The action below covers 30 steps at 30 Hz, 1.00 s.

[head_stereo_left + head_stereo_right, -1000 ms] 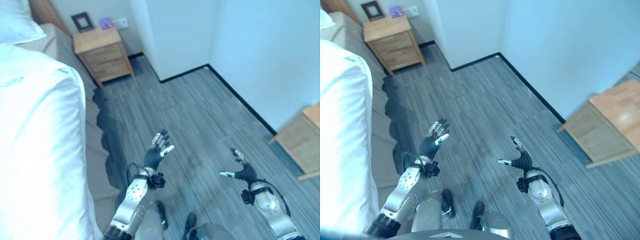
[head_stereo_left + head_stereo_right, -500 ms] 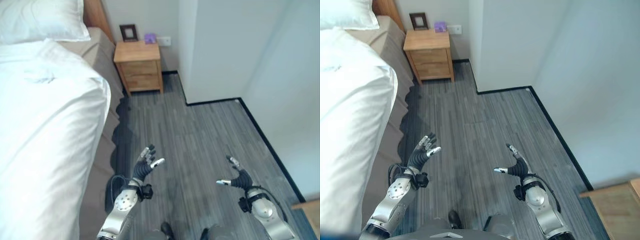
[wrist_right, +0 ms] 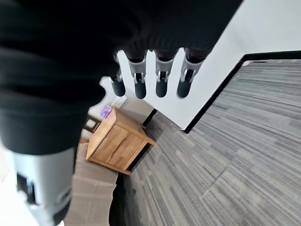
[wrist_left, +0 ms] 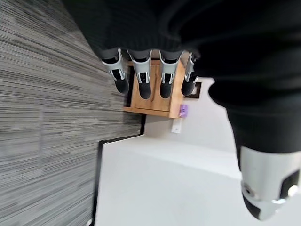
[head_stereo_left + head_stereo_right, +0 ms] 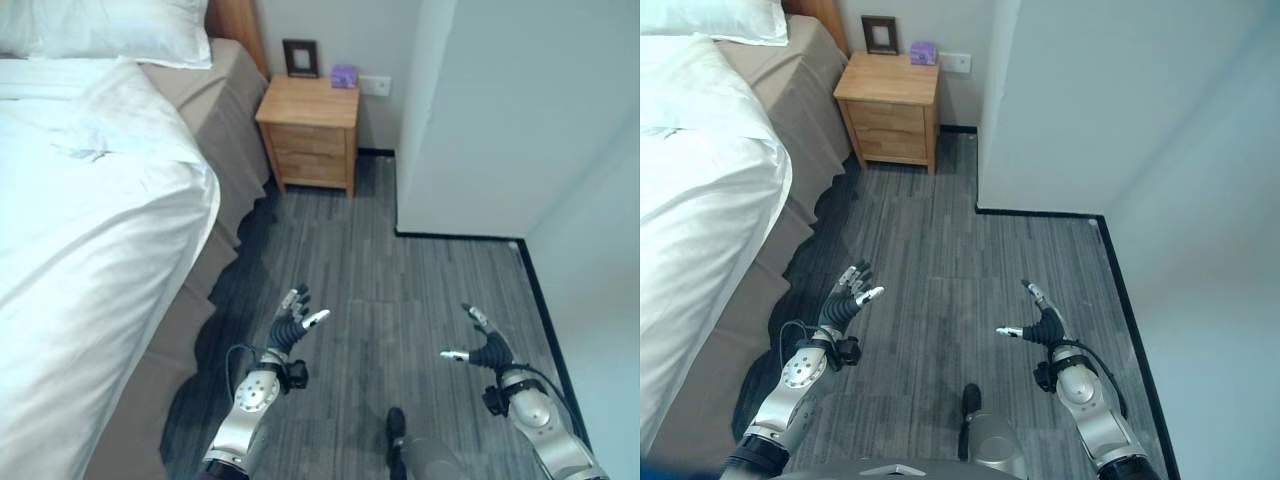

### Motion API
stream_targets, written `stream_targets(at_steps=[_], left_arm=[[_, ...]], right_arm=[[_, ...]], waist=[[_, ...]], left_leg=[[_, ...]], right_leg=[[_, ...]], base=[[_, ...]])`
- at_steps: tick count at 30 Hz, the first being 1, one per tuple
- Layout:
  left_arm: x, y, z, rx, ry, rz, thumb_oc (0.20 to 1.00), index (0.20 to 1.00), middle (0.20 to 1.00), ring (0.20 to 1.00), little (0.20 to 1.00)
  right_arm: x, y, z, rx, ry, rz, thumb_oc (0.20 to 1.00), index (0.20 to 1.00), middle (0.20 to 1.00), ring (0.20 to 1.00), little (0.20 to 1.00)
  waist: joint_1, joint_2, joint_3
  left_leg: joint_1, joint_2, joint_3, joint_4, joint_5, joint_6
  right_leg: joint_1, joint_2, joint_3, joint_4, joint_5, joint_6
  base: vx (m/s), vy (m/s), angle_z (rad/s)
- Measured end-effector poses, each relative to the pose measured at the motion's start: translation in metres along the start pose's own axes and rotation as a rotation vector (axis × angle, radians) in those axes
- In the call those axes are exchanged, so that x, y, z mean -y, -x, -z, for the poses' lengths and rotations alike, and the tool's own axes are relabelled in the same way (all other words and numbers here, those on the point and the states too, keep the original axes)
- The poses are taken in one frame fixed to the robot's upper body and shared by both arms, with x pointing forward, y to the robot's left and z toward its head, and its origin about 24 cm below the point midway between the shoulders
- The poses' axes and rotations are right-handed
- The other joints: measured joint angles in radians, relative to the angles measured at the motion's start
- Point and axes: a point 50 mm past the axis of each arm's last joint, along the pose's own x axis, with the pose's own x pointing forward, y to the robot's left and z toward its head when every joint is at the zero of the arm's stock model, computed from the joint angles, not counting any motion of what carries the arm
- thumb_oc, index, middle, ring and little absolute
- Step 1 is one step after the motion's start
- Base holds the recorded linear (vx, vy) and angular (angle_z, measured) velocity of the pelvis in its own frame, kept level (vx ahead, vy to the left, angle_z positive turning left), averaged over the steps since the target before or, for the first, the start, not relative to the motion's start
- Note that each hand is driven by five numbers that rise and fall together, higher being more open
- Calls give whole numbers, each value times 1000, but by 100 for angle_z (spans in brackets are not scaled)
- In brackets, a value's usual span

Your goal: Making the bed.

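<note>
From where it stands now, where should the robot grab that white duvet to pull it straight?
Probably the white duvet along its hanging side edge, reached from the floor side. That edge drapes over the mattress nearest the open left hand, and the crumpled fold near the pillow suggests pulling headward. The right hand is open too.

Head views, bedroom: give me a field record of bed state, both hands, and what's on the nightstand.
bed: white duvet rumpled, hanging over the near side; beige bed skirt exposed below it
pillow: white pillow at the head of the bed
left hand: left hand open, holding nothing, above the grey plank floor beside the bed
right hand: right hand open, holding nothing, above the floor
nightstand: wooden nightstand against the wall
on nightstand: dark picture frame, small purple object
task status: duvet not yet straightened
</note>
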Motion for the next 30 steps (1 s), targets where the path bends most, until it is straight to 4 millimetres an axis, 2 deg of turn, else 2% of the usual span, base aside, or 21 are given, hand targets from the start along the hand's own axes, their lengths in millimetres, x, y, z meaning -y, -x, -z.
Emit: stream_targets(at_steps=[2,3,4,5,6,7,8,9,11,13,14,15,16,19,22,23,24,25,27,29,30], left_arm=[[-5,2,1,-2,-1,-18,1000,1000,1000,1000,1000],[-4,2,1,-3,8,-20,1000,1000,1000,1000,1000],[-8,2,0,5,28,-36,1000,1000,1000,1000,1000],[-8,1,-3,21,41,-45,1000,1000,1000,1000,1000],[-7,1,-3,20,51,-43,1000,1000,1000,1000,1000],[-8,2,-1,12,65,-48,1000,1000,1000,1000,1000],[-8,4,1,4,74,-47,1000,1000,1000,1000,1000],[-2,1,-3,17,81,-26,1000,1000,1000,1000,1000],[4,1,-5,28,86,-3,1000,1000,1000,1000,1000],[6,2,-3,20,92,-1,1000,1000,1000,1000,1000],[6,4,0,11,95,-6,1000,1000,1000,1000,1000],[5,6,6,-13,98,-15,1000,1000,1000,1000,1000],[5,6,8,-21,100,-18,1000,1000,1000,1000,1000],[7,9,16,-50,119,-34,1000,1000,1000,1000,1000],[6,13,20,-66,124,-52,1000,1000,1000,1000,1000],[4,14,21,-72,124,-60,1000,1000,1000,1000,1000],[-1,16,22,-74,124,-82,1000,1000,1000,1000,1000],[-10,16,20,-63,118,-116,1000,1000,1000,1000,1000],[-15,18,17,-52,115,-133,1000,1000,1000,1000,1000],[-20,19,16,-48,111,-152,1000,1000,1000,1000,1000],[-18,18,17,-55,104,-144,1000,1000,1000,1000,1000]], right_arm=[[-4,0,3,-12,-7,-16,1000,1000,1000,1000,1000],[-6,2,4,-20,-9,-24,1000,1000,1000,1000,1000],[-5,2,3,-13,-2,-35,1000,1000,1000,1000,1000],[-3,0,0,1,3,-33,1000,1000,1000,1000,1000],[-3,0,-1,7,3,-33,1000,1000,1000,1000,1000],[-4,0,-2,11,4,-36,1000,1000,1000,1000,1000],[-3,-3,-8,36,2,-31,1000,1000,1000,1000,1000],[0,-1,-6,30,-4,-17,1000,1000,1000,1000,1000],[-1,-1,-8,33,-2,-23,1000,1000,1000,1000,1000],[-2,-2,-10,41,0,-26,1000,1000,1000,1000,1000],[-3,-4,-11,48,6,-34,1000,1000,1000,1000,1000],[-2,-6,-15,65,26,-49,1000,1000,1000,1000,1000],[-1,-6,-15,65,30,-47,1000,1000,1000,1000,1000],[-3,2,-5,30,36,-60,1000,1000,1000,1000,1000],[-3,9,1,8,52,-68,1000,1000,1000,1000,1000],[-5,10,3,1,53,-71,1000,1000,1000,1000,1000],[-10,11,3,-4,49,-88,1000,1000,1000,1000,1000],[-17,11,-1,17,49,-124,1000,1000,1000,1000,1000],[-21,10,-4,28,46,-138,1000,1000,1000,1000,1000],[-25,9,-7,38,44,-143,1000,1000,1000,1000,1000],[-29,7,-9,44,50,-158,1000,1000,1000,1000,1000]], waist=[[16,9,6],[19,-3,8],[37,6,15],[41,-1,31],[65,-8,36],[77,-21,43],[66,-18,45],[67,-21,48],[78,-33,64],[81,-34,74],[82,-37,77],[84,-10,86],[81,0,93],[82,15,88],[87,59,53],[83,52,46],[84,14,33],[85,-23,16],[83,-27,13],[96,-32,8],[107,-28,5]], left_leg=[[-22,7,-30,95,5,-5],[-52,11,-36,164,4,-8],[-127,17,-87,325,9,-14],[-227,32,-129,513,55,-43],[-258,34,-131,587,99,-47],[-261,37,-135,614,91,-55],[-286,37,-128,627,92,-54],[-305,58,-66,638,82,-42],[-330,30,-11,496,73,-49],[-332,-13,-1,323,82,-35],[-327,-41,3,172,85,-32],[-312,-67,8,-71,124,11],[-327,-59,15,-88,140,31],[-419,-18,59,-57,149,24],[-430,19,131,39,124,0],[-418,12,146,37,163,42],[-402,-19,181,55,167,50],[-392,-72,203,70,122,115],[-361,-97,215,86,80,183],[-321,-110,223,97,25,160],[-274,-121,231,59,32,171]], right_leg=[[41,5,-1,-47,-9,14],[56,-10,11,-70,7,5],[75,-3,6,-85,-7,-3],[86,-4,9,-85,-6,-36],[93,-16,27,-92,1,-46],[112,-20,36,-108,18,-48],[136,-22,37,-124,-13,-80],[139,-25,28,-136,-13,-83],[169,-27,29,-173,-12,-76],[190,-32,29,-188,-9,-71],[192,-30,28,-192,-22,-51],[217,-15,27,-193,-36,-39],[234,-4,14,-193,-42,-39],[302,6,-11,-193,-98,-23],[369,-13,16,-193,-159,40],[387,-30,22,-193,-176,63],[405,-75,36,-192,-197,74],[395,-119,61,-174,-199,75],[405,-137,49,-133,-183,68],[428,-146,51,-124,-132,83],[374,-156,49,21,-149,118]], base=[[190,-341,0],[216,-480,-4],[140,-351,-1],[86,-234,-13],[163,-184,-34],[246,-183,-26],[330,-198,1],[286,-7,17],[384,56,9],[340,90,4],[349,47,-4],[341,45,1],[323,-1,9],[361,16,16],[501,81,-22],[336,58,-25],[527,112,-36],[555,139,-19],[632,158,-14],[356,130,-26],[452,253,-24]])
